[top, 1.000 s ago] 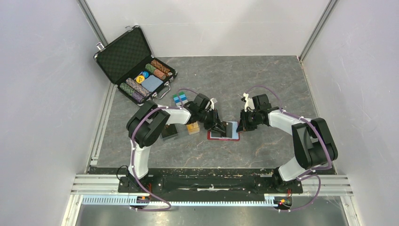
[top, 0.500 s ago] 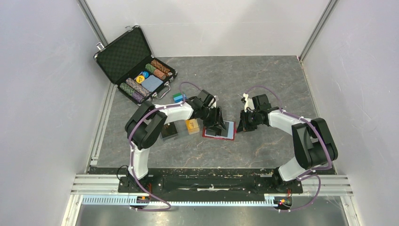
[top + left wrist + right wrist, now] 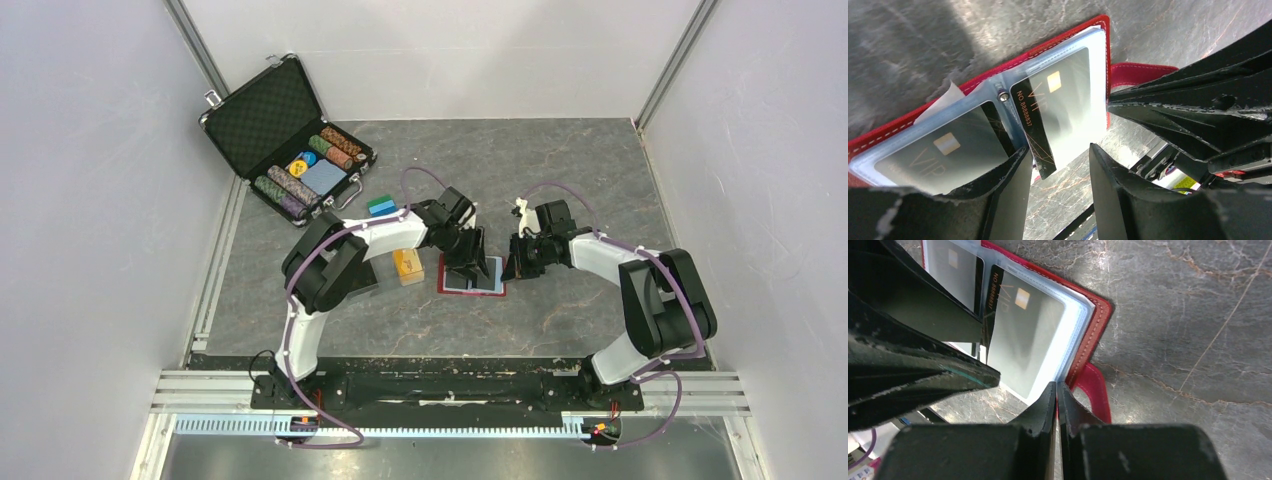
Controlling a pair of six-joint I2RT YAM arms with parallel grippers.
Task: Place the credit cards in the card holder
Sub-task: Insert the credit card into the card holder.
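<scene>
The left gripper (image 3: 1059, 152) has just let go. A second ago its jaws were nearly closed at the holder; now they stand open, straddling the dark end of a card (image 3: 1068, 95). That card lies mostly inside the right clear sleeve of the open holder (image 3: 1058, 40), so I judge it needs only a last push. Another card (image 3: 943, 150) fills the left sleeve. The right gripper (image 3: 1057, 387) is closed, tips at the holder's 3 o'clock edge; whether it pinches the sleeve I cannot tell. More orange cards (image 3: 407, 266) wait at the holder's 9 o'clock. The case (image 3: 262, 118), far off at 10 o'clock, holds chips (image 3: 335, 148).
</scene>
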